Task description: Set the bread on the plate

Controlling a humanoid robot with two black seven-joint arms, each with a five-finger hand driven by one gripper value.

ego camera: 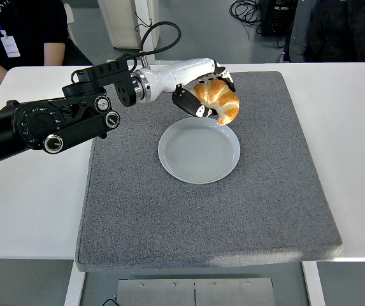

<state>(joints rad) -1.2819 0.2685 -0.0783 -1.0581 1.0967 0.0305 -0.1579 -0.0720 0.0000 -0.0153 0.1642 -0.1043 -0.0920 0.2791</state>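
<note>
Nearest to me, the white worktop (35, 210) shows its front edge along the bottom of my view, and a large grey mat (207, 210) lies on it, covering most of the middle. On that mat, roughly at its centre, I see the pale round plate (199, 150), lying flat with nothing on it.

Just past the plate's far rim I have the left robot hand (202, 89), reached in from the left side on a black arm (48, 124) with round joint caps and a white forearm section. Its fingers (192, 104) are curled around the bread (218, 99), a golden croissant, which sits clamped in the grasp with one tapered end pointing down toward the plate's far right rim. I read the bread as held above the mat and not touching the plate, though how high it hangs I cannot tell from this single view. A black cable (160, 35) loops up behind the wrist.

Further back, the worktop's far edge runs across the picture. Beyond it, at the top left, a person (16, 35) in a dark top with a blue lanyard sits at the worktop's corner, and cables lie on the floor at the top right.
</note>
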